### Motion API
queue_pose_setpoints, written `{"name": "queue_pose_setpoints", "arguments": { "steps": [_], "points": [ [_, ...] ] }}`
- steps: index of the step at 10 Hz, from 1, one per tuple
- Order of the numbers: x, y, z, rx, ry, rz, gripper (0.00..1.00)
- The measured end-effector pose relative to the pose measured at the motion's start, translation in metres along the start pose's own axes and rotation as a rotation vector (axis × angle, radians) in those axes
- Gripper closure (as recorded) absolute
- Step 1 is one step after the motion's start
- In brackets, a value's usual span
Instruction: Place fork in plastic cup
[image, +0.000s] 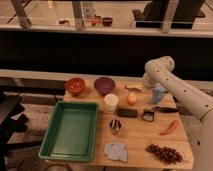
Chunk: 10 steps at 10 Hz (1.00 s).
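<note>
The plastic cup (159, 94), a translucent pale-blue tumbler, stands at the back right of the wooden table (137, 136), just below my white arm (165, 75). The arm comes in from the right and bends down over the table's back right edge. My gripper (142, 86) is at the arm's end, just left of the plastic cup. A thin pale object (132, 87) shows by the gripper; I cannot tell if it is the fork. An opaque white cup (111, 102) stands mid-table.
A green tray (70, 130) lies at the left. A red bowl (75, 85) and a purple bowl (104, 85) stand at the back. An orange fruit (131, 98), black items (127, 113) (148, 116), a metal cup (115, 126), a blue cloth (116, 150), grapes (162, 152) and a red pepper (169, 127) are scattered about.
</note>
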Motion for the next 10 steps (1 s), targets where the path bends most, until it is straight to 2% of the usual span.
{"name": "queue_pose_setpoints", "arguments": {
  "steps": [5, 8, 10],
  "points": [
    [0.037, -0.012, 0.008, 0.019, -0.014, 0.094, 1.00],
    [0.068, -0.011, 0.007, 0.026, 0.005, 0.141, 1.00],
    [0.079, -0.005, 0.005, 0.023, 0.018, 0.159, 1.00]
  ]
}}
